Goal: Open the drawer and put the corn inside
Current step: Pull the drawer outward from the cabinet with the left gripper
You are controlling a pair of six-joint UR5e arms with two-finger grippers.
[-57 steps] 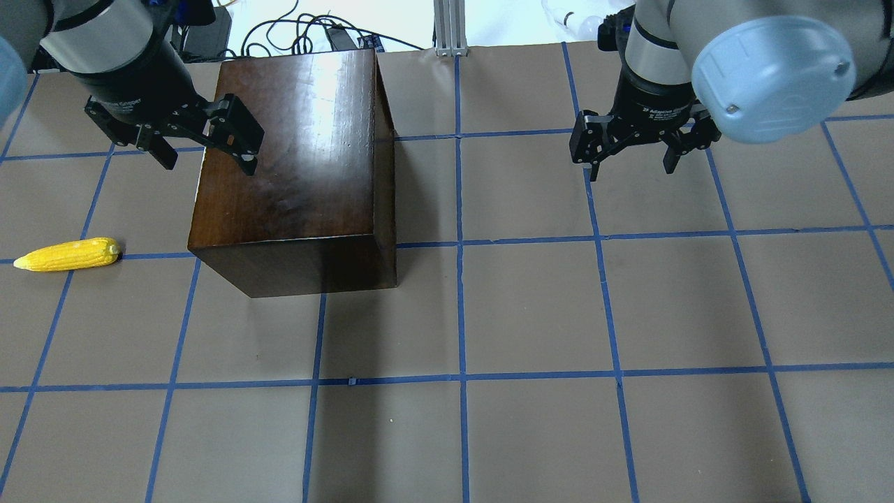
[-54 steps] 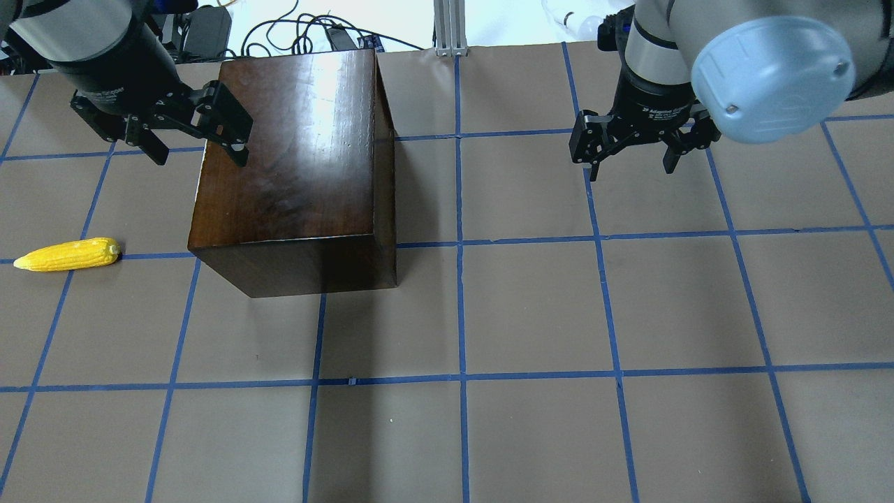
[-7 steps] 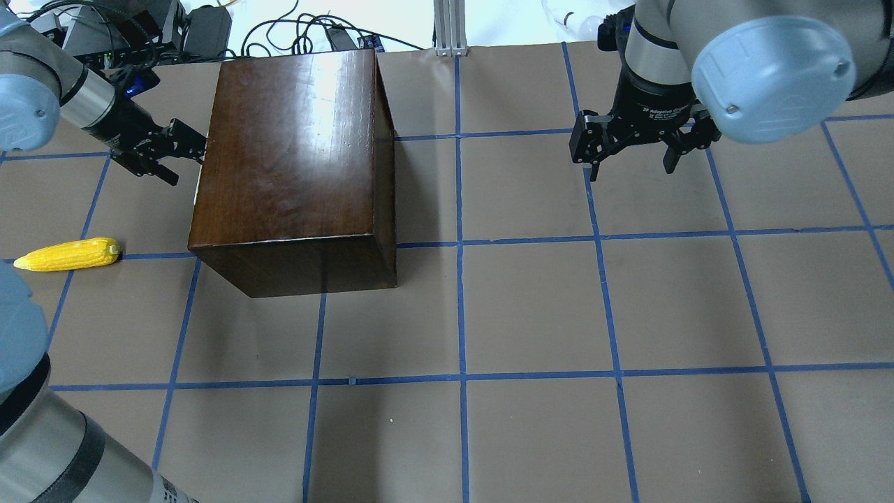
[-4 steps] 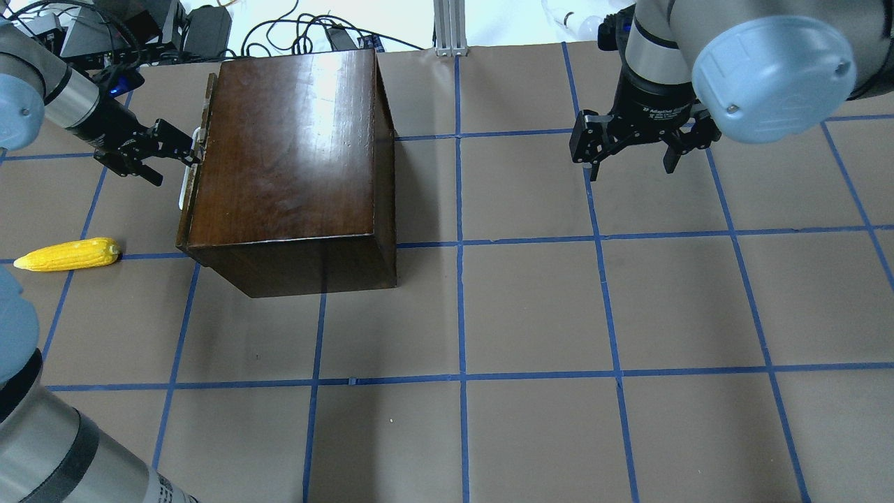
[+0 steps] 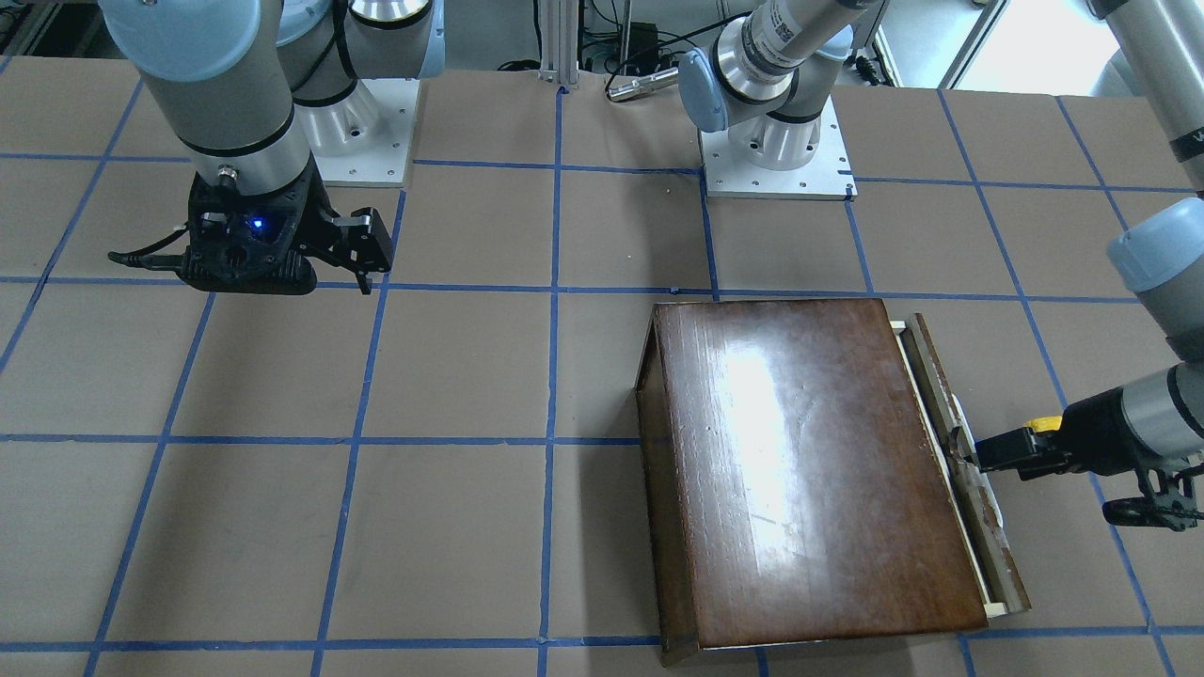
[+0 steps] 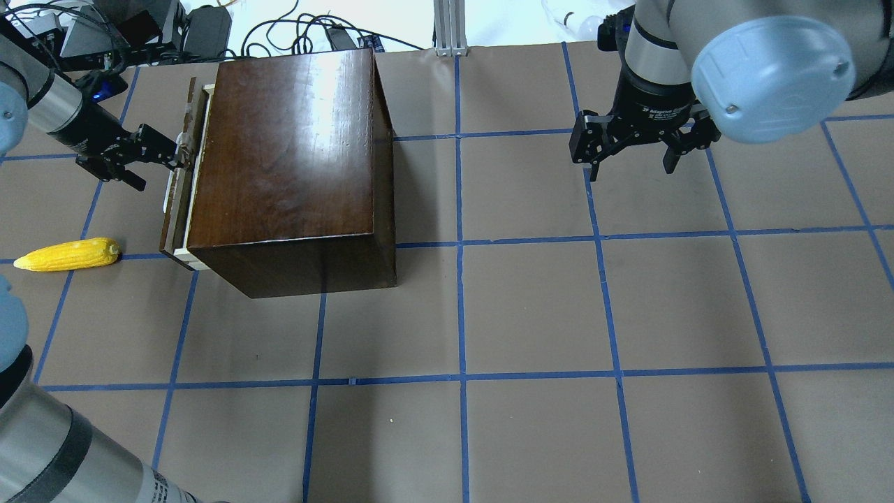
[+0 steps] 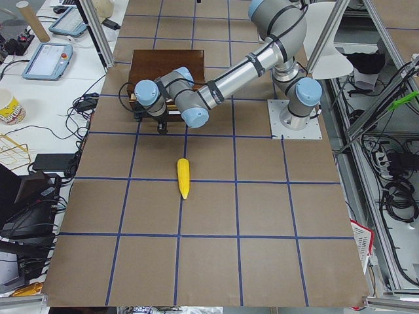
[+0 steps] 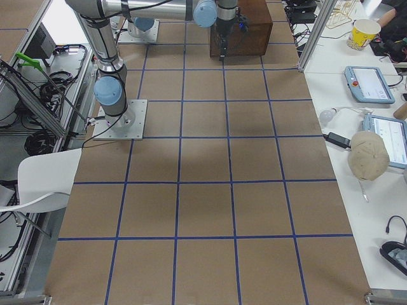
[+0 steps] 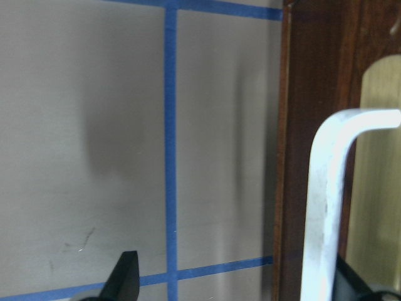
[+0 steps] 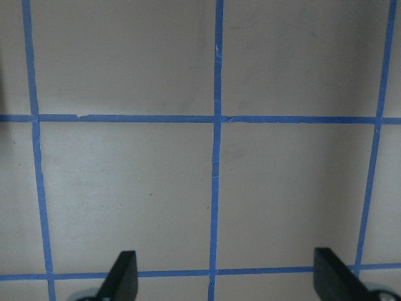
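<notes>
The glossy dark brown box (image 6: 293, 161) stands on the table. Its drawer (image 6: 180, 192) sticks out a short way on the box's left side, dark front panel outward, a pale-wood edge (image 6: 196, 175) showing. My left gripper (image 6: 155, 166) is open, one finger hooked behind the drawer's white handle (image 9: 326, 188); the wrist view shows both fingers spread (image 9: 238, 282). The yellow corn (image 6: 68, 254) lies on the table left of the drawer, apart from it, and shows in the exterior left view (image 7: 184, 177). My right gripper (image 6: 632, 166) is open and empty above the table, far right of the box.
Cables and devices (image 6: 174, 28) lie beyond the table edge behind the box. An aluminium post (image 6: 450, 28) stands at that edge. My left arm's elbow (image 6: 42, 447) fills the bottom left corner. Blue tape lines grid the brown table (image 6: 531, 307).
The left gripper has drawn back to the left with a finger in the handle, and the drawer has slid out of the box. Corn and right arm have not moved.
</notes>
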